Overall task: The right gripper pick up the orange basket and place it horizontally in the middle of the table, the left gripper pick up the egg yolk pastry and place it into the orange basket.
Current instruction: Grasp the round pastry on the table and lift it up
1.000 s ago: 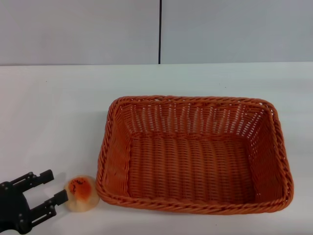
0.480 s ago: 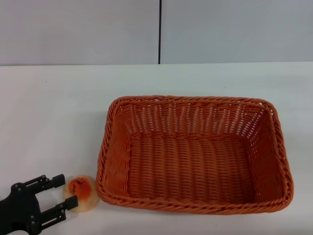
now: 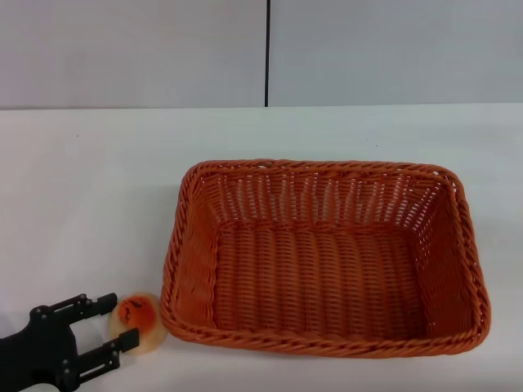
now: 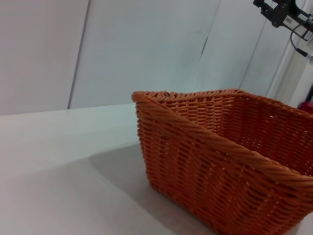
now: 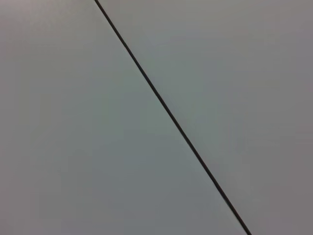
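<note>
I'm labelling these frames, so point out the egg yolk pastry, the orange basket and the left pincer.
egg yolk pastry (image 3: 139,318): head view, on its glossy top.
orange basket (image 3: 327,344): head view, on its near braided rim.
left pincer (image 3: 117,322): head view, midway between its fingertips.

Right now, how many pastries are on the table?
1. The egg yolk pastry lies on the table just outside the orange basket, at its near left corner, at the tips of the open fingers of the left hand. The basket holds none.
</note>
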Controlling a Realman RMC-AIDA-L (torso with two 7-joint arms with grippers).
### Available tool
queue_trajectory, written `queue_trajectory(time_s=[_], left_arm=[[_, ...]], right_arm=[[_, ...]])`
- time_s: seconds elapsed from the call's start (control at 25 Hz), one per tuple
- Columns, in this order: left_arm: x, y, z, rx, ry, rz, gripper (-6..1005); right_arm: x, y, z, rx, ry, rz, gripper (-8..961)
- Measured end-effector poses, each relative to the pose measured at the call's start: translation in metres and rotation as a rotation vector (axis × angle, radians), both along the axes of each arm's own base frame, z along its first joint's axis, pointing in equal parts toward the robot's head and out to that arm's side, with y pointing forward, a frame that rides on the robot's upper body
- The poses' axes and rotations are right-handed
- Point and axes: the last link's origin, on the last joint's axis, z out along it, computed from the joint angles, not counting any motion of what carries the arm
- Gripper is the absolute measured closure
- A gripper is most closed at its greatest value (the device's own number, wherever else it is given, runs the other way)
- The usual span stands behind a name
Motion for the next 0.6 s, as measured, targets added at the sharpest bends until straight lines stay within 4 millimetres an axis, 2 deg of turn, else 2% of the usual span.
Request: queue_trajectory(time_s=[0.4,0.6], left_arm=[[0.0017,0.0012,-0.0068,0.009,0.008,-0.013,370],[0.0032,0.0003,-0.0103,0.026,0.005,-0.029,560]], right_arm=[[0.0018,0.0001,-0.0012,-0.003,0.003,-0.013,506],[0.0029,-0.0013,-0.0018,-0.003,0.005,-0.016,506]])
